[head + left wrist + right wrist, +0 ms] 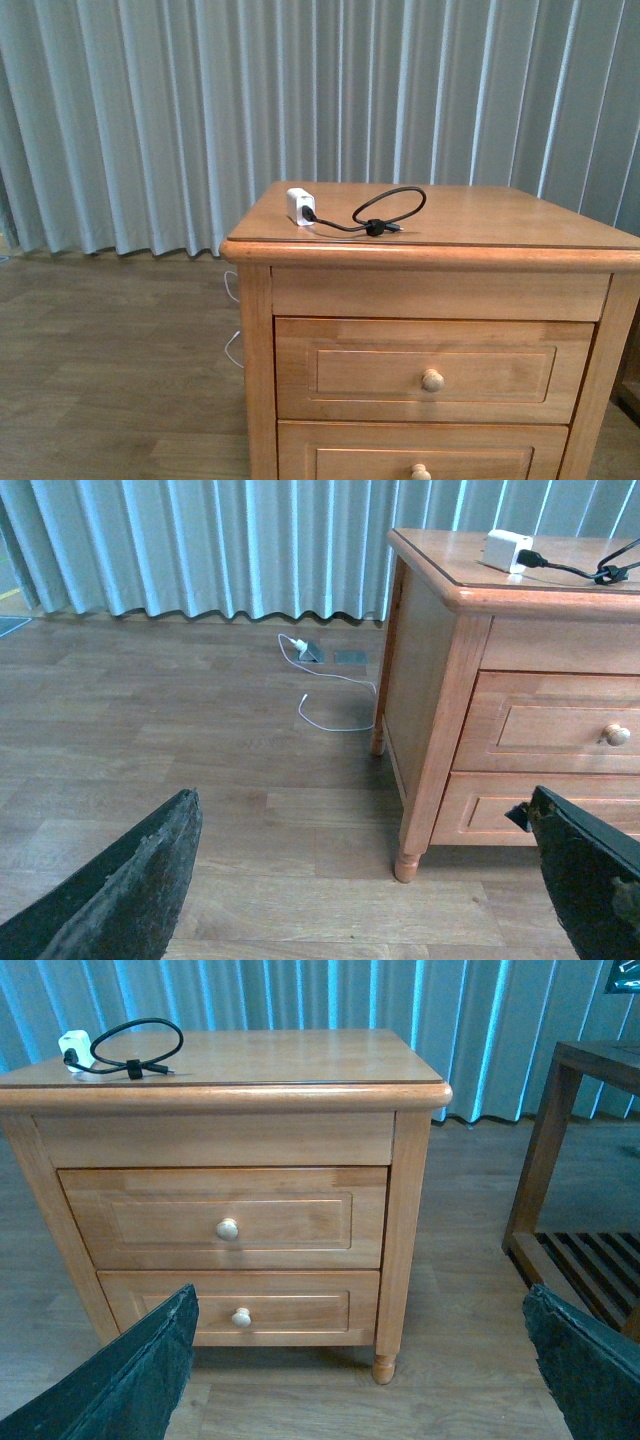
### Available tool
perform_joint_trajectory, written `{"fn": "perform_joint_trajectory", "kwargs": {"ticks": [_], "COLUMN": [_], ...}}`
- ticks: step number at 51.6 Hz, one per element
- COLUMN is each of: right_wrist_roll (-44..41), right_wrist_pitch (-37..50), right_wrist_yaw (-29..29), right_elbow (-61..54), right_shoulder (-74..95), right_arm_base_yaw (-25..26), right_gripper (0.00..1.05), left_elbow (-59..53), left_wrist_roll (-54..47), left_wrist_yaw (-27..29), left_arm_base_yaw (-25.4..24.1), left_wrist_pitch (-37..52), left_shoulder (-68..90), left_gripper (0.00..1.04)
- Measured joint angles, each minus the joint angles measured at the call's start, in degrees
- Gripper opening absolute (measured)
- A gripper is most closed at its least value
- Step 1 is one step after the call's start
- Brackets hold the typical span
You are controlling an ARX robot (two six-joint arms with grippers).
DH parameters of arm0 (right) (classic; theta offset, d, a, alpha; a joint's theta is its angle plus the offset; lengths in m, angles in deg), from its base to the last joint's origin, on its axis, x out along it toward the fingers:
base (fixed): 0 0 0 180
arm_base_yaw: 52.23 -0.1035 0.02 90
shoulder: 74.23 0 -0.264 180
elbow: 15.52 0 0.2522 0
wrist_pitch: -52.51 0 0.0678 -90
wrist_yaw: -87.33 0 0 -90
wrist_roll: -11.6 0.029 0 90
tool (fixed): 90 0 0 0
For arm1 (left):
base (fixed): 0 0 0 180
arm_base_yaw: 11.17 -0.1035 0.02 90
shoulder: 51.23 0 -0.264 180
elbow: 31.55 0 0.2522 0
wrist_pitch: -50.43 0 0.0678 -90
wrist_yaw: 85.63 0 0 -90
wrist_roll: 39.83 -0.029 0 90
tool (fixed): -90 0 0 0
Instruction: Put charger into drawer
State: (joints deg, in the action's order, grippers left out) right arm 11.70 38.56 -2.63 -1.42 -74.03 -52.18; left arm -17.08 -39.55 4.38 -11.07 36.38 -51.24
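All I see of my left gripper [362, 805] and right gripper [360, 1298] are black, wedge-shaped fingers [130, 880] (matte, rough-textured, faintly scuffed grey), tapering to blunt tips.

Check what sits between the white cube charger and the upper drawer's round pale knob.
Front view: below the white cube charger, only the tabletop's rounded wooden edge and a plain wooden panel.

Even, diffuse light with a cool blue cast on the curtain [150, 120]. Mild sheen on the worktop [480, 215]; shadows are faint. Front view slightly soft. In the wrist views, the left end effector [360, 890] and right end effector [360, 1370] are dark and out of focus.
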Motion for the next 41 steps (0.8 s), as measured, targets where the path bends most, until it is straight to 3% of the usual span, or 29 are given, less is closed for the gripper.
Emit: {"fn": "perform_joint_trajectory", "kwargs": {"ticks": [41], "right_wrist_roll": [0.00], "right_wrist_pitch": [0.00], "right_wrist_yaw": [0.00], "right_elbow": [0.00], "right_shoulder": [0.00], "right_arm_base_yaw": [0.00], "right_gripper": [0.97], "left_elbow": [0.00], "left_wrist_roll": [-0.02], "left_wrist_yaw": [0.00], "left_arm_base_yaw": [0.00], "left_wrist_pitch": [0.00], "left_shoulder": [0.00], "left_gripper": [0.99]}}
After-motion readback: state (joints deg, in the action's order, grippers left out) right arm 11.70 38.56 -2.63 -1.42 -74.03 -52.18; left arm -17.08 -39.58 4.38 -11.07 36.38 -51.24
